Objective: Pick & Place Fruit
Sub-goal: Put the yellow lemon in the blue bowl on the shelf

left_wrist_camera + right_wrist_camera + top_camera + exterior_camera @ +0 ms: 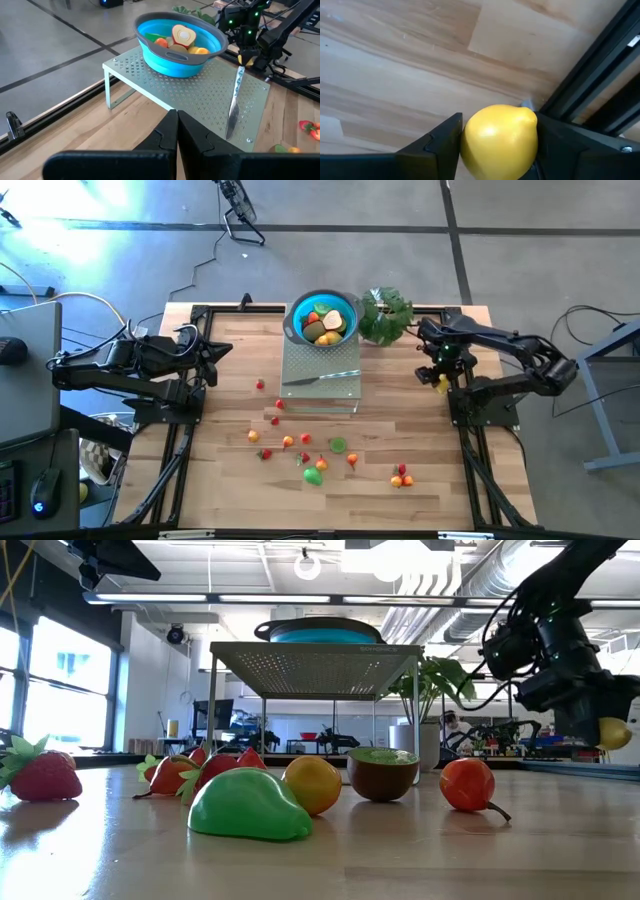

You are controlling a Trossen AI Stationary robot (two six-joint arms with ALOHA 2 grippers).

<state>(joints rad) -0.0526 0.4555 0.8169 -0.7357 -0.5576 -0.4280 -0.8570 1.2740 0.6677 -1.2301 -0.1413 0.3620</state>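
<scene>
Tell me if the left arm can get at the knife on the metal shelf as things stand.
Probably yes. The knife lies bare on the metal shelf, nothing on top of it. The left gripper is shut and empty, facing it across open table. The blue bowl sits apart from it.

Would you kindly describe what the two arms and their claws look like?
Both arms are black, built of jointed tubular segments on black frame rails. The left claw has two flat, matte black fingers tapering to narrow tips. The right claw has similar blocky black fingers, and small green lights glow on its wrist, with dark cables alongside.
</scene>
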